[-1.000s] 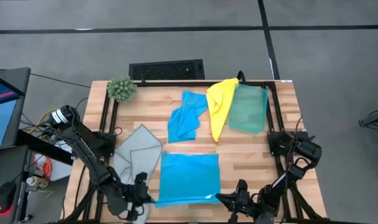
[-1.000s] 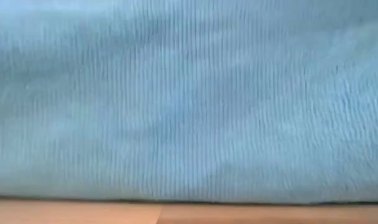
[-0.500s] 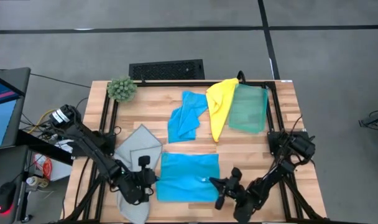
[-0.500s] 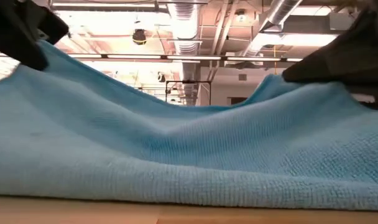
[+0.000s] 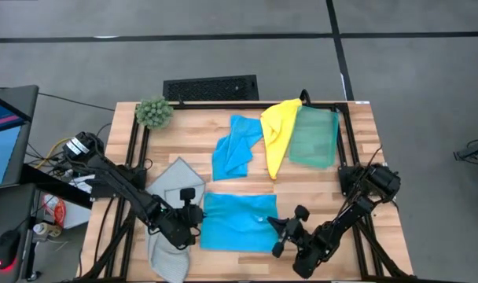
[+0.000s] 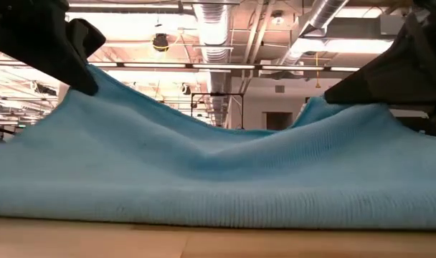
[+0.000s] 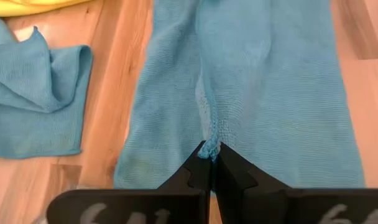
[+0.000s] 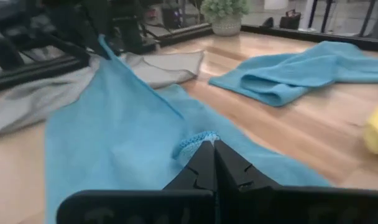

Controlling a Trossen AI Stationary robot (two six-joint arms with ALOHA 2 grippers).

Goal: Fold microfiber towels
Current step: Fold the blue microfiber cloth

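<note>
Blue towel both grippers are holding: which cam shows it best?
High view: the whole blue towel shows, with the left gripper and right gripper shut on its side edges. The low view gives only its sagging near edge; each wrist view shows only part of the cloth.

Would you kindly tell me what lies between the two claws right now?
In the high view, only the blue towel spans between the left claw and right claw, each shut on a side edge.
</note>
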